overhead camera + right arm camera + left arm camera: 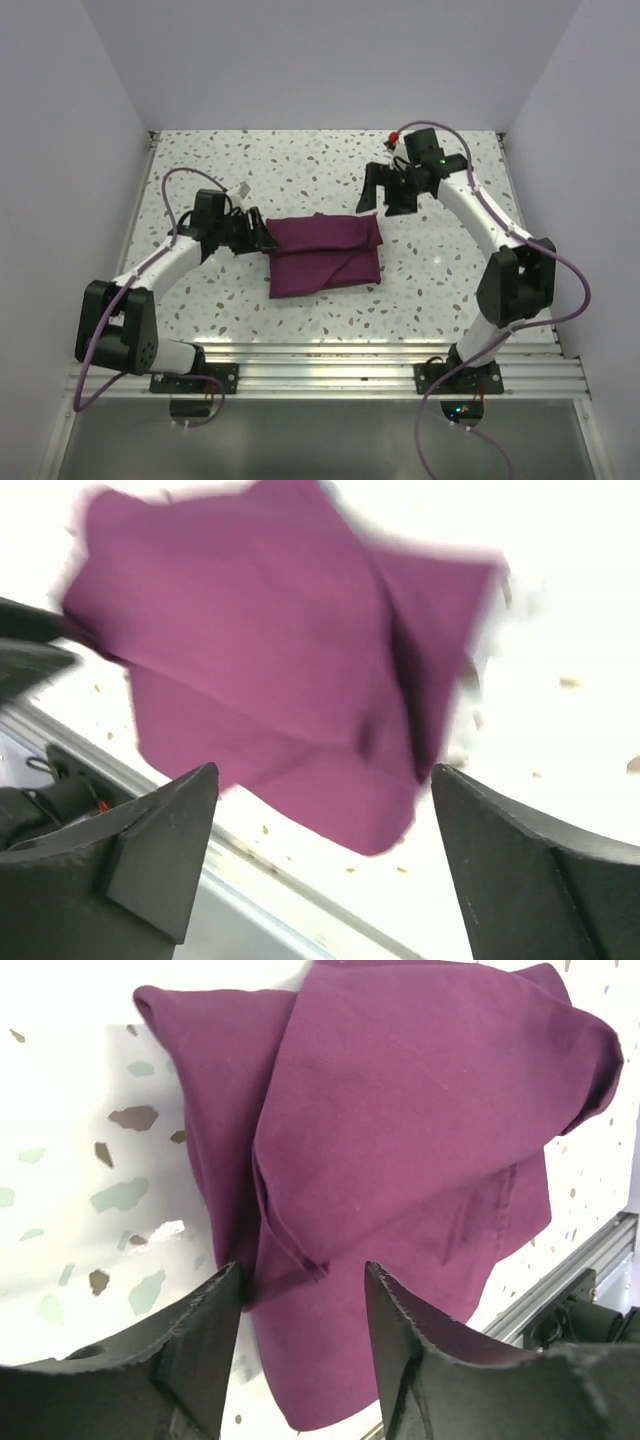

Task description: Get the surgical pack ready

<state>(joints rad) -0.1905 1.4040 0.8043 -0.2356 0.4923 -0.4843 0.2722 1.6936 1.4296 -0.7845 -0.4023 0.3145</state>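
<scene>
1. Left gripper (302,1275) is right up in its wrist cam. The black fingers (195,1350) are spread apart and not clamped on anything, and the left edge of the surgical pack (400,1140) sits in the gap between the tips.
2. The pack is a folded purple bundle with overlapping flaps. It lies flat around the middle of the speckled table (300,170), between the two arms.
3. Right gripper (325,772) has its jaws wide apart too, holding nothing. It's clear of the cloth, near the bundle's far right corner. That wrist view is pretty blurry.
</scene>
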